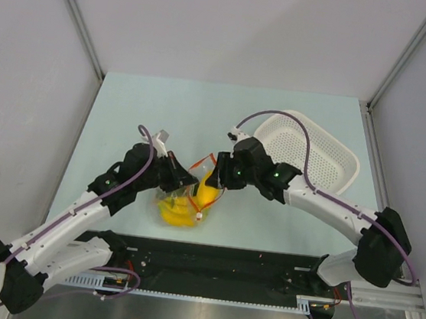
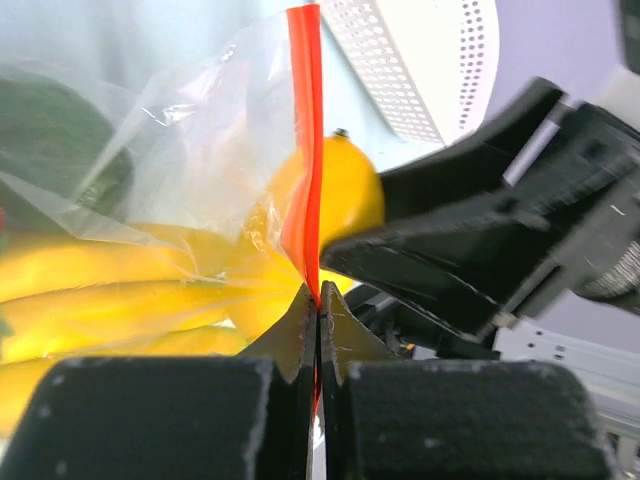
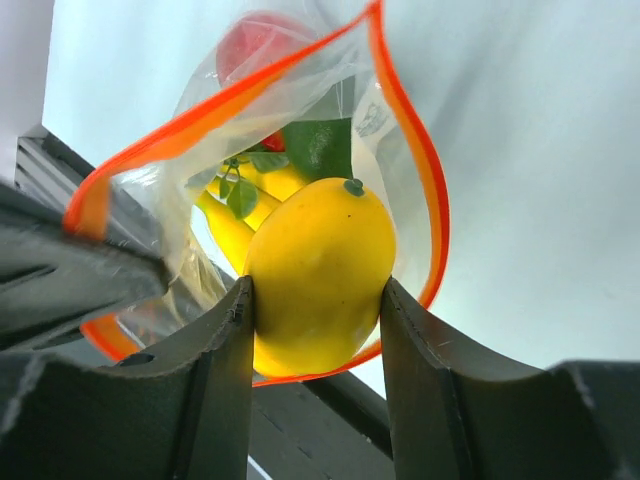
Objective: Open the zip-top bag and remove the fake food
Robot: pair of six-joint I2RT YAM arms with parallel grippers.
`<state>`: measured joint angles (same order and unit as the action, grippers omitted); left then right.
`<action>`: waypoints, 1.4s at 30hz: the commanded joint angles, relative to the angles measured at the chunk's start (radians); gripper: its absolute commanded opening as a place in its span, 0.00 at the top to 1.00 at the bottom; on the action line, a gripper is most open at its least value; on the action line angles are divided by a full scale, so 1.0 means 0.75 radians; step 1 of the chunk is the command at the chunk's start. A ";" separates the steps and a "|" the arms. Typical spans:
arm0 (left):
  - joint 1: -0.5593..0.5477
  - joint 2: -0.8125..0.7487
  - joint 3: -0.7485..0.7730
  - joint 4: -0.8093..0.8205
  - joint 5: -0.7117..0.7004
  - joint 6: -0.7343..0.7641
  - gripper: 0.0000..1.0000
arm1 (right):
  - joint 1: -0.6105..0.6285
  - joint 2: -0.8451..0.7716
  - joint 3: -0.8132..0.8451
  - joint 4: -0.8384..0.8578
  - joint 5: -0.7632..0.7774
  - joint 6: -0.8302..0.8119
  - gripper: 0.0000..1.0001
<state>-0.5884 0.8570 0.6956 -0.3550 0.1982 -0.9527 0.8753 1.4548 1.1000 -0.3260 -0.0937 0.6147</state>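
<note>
From the top view you see the zip-top bag (image 1: 184, 196) in the middle of the frame, on the pale smooth table (image 1: 126, 111), between the two black arms. The left gripper (image 1: 176, 175) meets it from the left and the right gripper (image 1: 221, 179) from the right. Yellow bananas (image 1: 176, 214) show through the crinkly clear film. A white perforated basket (image 1: 308, 152) stands at the upper right.

In the left wrist view the two black pads are pressed together at the lower middle, clamped on the thin red zip strip (image 2: 306, 150), which runs straight up. Behind the wrinkled plastic you see the long smooth bananas (image 2: 100, 300) at the left, a dark green piece (image 2: 50, 140) at the upper left, and a round glossy lemon (image 2: 348, 190) in the centre.

In the right wrist view the strip (image 3: 420, 180) makes an open loop. The lemon (image 3: 320, 240) sits in this mouth, and the right gripper (image 3: 315, 292) has one curved finger on each side, both touching it. A red piece (image 3: 258, 40) lies deeper, at the top.
</note>
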 commanded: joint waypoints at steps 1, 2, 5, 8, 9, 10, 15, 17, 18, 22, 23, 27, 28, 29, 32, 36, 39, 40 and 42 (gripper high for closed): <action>0.011 0.064 0.134 0.111 0.124 -0.051 1.00 | -0.024 -0.162 0.153 -0.160 0.177 -0.145 1.00; 0.011 0.090 0.164 0.127 0.145 -0.061 1.00 | -0.068 -0.183 0.180 -0.215 0.194 -0.155 1.00; 0.011 0.119 0.232 0.113 0.179 -0.098 1.00 | -0.213 -0.256 0.270 -0.301 0.219 -0.175 1.00; 0.016 0.146 0.281 0.073 0.174 -0.106 1.00 | -0.344 -0.279 0.349 -0.391 0.225 -0.179 1.00; 0.018 0.158 0.287 0.042 0.173 -0.104 1.00 | -0.430 -0.279 0.362 -0.410 0.225 -0.177 1.00; 0.020 0.162 0.287 0.036 0.171 -0.106 1.00 | -0.479 -0.281 0.368 -0.418 0.231 -0.171 1.00; 0.038 0.197 0.294 0.003 0.184 -0.094 1.00 | -0.776 -0.234 0.368 -0.459 0.258 -0.147 1.00; 0.042 0.211 0.302 -0.005 0.190 -0.094 1.00 | -0.862 -0.169 0.370 -0.504 0.274 -0.128 1.00; 0.042 0.219 0.302 0.001 0.210 -0.104 1.00 | -0.899 -0.142 0.368 -0.520 0.313 -0.126 1.00; 0.042 0.252 0.318 0.034 0.249 -0.114 1.00 | -1.074 0.003 0.368 -0.547 0.372 -0.184 0.98; 0.042 0.270 0.338 0.034 0.255 -0.110 1.00 | -1.093 0.048 0.370 -0.545 0.387 -0.192 0.97; 0.044 0.311 0.428 -0.020 0.265 -0.037 1.00 | -1.157 0.181 0.368 -0.533 0.413 -0.269 0.94; 0.044 0.312 0.439 -0.032 0.265 -0.031 1.00 | -1.197 0.204 0.368 -0.553 0.417 -0.280 0.90; 0.044 0.314 0.445 -0.032 0.270 -0.028 1.00 | -1.226 0.232 0.368 -0.565 0.423 -0.292 0.89; 0.044 0.301 0.431 0.001 0.278 -0.039 1.00 | -1.245 0.310 0.368 -0.602 0.417 -0.333 0.81; 0.044 0.299 0.414 0.027 0.280 -0.045 1.00 | -1.243 0.384 0.368 -0.621 0.411 -0.347 0.60; 0.044 0.307 0.408 0.054 0.286 -0.051 1.00 | -1.243 0.398 0.368 -0.623 0.423 -0.343 0.37; 0.044 0.305 0.406 0.052 0.284 -0.051 1.00 | -1.239 0.394 0.368 -0.627 0.428 -0.339 0.29; 0.044 0.301 0.416 0.052 0.266 -0.053 1.00 | -1.214 0.382 0.372 -0.643 0.460 -0.327 0.05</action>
<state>-0.5602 1.0977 0.9787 -0.3752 0.3794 -0.9943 -0.0570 1.7588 1.3575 -0.7853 0.2001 0.3756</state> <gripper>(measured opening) 0.005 0.757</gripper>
